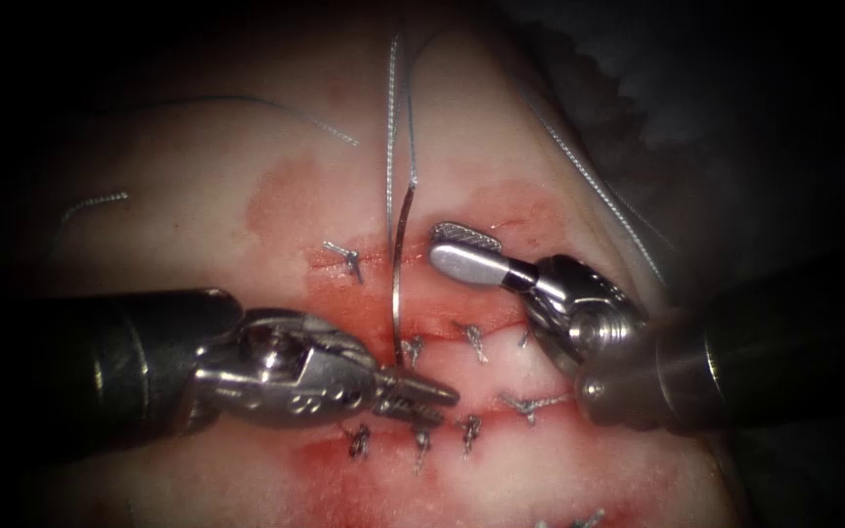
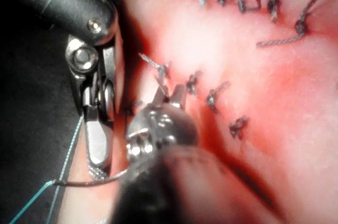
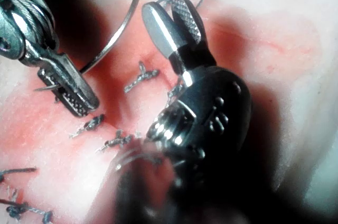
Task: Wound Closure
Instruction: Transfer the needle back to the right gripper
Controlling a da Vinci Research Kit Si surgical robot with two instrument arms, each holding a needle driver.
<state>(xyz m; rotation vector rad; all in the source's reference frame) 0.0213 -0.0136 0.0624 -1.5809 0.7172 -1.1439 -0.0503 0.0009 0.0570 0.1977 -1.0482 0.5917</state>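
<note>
My left tool [image 1: 442, 396] comes in from the left, its jaws shut on the curved needle [image 1: 399, 274] close to its pointed end. The needle stands up over the cut [image 1: 442, 318], outside the tissue [image 1: 246, 176]. In the right wrist view a short tip pokes out past the left tool's jaws [image 3: 84, 102], and the needle [image 3: 119, 34] arcs away from them. Thread [image 1: 390, 117] runs from the needle's blunt end toward the back. My right tool [image 1: 437, 244] hovers just right of the needle, jaws open and holding nothing, as the right wrist view [image 3: 166, 7] confirms. The left tool's jaws [image 2: 171, 93] lie among the knots.
Several knotted stitches [image 1: 471, 337] sit in rows along the cut, with red fluid [image 1: 501, 210] around them. A second strand of thread [image 1: 589, 176] crosses the tissue at the back right. Loose thread ends [image 1: 334, 132] lie at the back left.
</note>
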